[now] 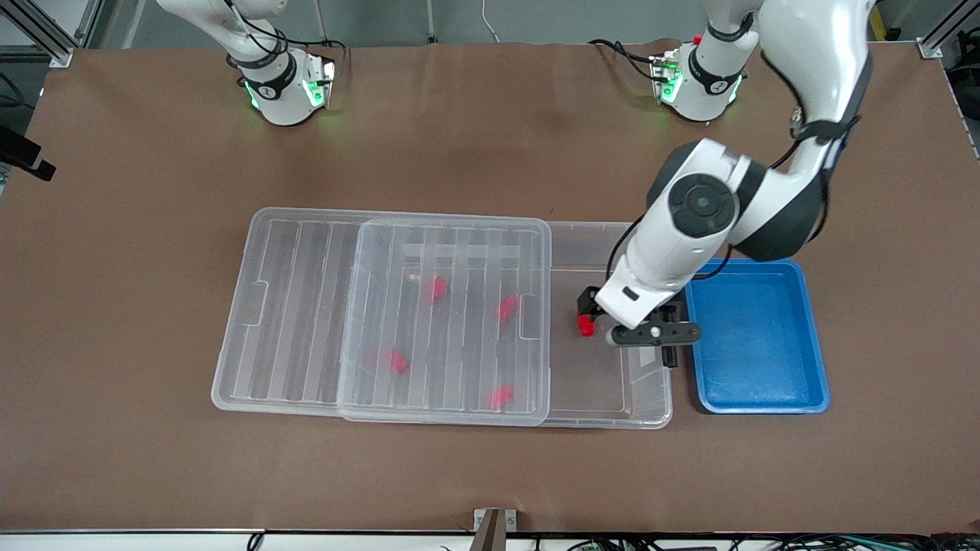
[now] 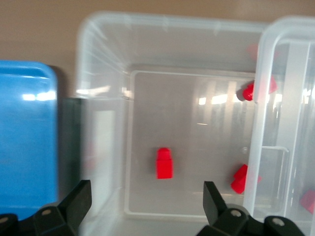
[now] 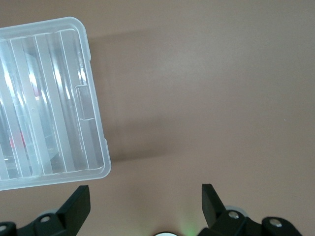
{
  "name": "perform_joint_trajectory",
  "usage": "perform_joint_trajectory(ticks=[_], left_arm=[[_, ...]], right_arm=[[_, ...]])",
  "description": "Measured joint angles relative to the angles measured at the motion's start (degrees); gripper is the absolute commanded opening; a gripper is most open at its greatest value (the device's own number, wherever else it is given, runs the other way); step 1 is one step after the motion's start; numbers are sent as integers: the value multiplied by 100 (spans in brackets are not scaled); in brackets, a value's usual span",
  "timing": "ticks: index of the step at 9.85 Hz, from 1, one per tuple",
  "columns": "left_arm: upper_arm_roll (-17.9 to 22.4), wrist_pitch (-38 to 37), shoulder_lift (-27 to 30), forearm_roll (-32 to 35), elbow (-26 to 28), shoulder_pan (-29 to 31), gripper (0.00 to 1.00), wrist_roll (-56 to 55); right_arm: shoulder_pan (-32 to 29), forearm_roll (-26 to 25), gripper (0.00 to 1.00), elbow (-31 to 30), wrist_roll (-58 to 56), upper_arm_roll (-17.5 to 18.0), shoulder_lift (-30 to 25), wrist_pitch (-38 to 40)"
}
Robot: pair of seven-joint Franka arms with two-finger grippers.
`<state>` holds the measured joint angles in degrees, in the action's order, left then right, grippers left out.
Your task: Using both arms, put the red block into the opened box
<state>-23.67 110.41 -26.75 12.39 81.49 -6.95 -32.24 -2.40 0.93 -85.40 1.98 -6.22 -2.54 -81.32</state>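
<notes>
The clear box (image 1: 648, 419) lies mid-table, and its ribbed lid (image 1: 298, 306) is slid toward the right arm's end, so the end beside the blue tray is uncovered. One red block (image 1: 586, 327) (image 2: 164, 163) lies on the bare box floor there. My left gripper (image 1: 629, 330) (image 2: 145, 204) hangs open high above this uncovered end, holding nothing and apart from the block. Several more red blocks (image 1: 437, 288) show through the lid. My right gripper (image 3: 145, 204) is open over bare table beside a corner of the lid (image 3: 49, 98); it is almost out of the front view.
A blue tray (image 1: 758, 337) (image 2: 24, 137) sits beside the box toward the left arm's end, under the left arm's wrist. The arm bases (image 1: 279, 84) stand farthest from the front camera. Brown table surrounds the box.
</notes>
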Motion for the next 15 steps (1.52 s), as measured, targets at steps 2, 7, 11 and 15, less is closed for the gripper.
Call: perform_joint_trajectory(ticks=[2, 7, 11, 15], left_arm=[[-3, -430, 353, -3, -245, 449, 100, 443], [1, -1743, 1561, -80, -400, 1258, 100, 1308], [46, -2237, 2141, -474, -417, 1521, 100, 2055], [1333, -2768, 2400, -949, -275, 798, 100, 2432]], right_arm=[[-3, 0, 100, -1, -3, 9, 2, -7], [-4, 11, 0, -54, -377, 26, 167, -118], [73, 310, 0, -763, -1098, 99, 1018, -1369], [140, 591, 0, -1459, -1874, 144, 1919, -2807]])
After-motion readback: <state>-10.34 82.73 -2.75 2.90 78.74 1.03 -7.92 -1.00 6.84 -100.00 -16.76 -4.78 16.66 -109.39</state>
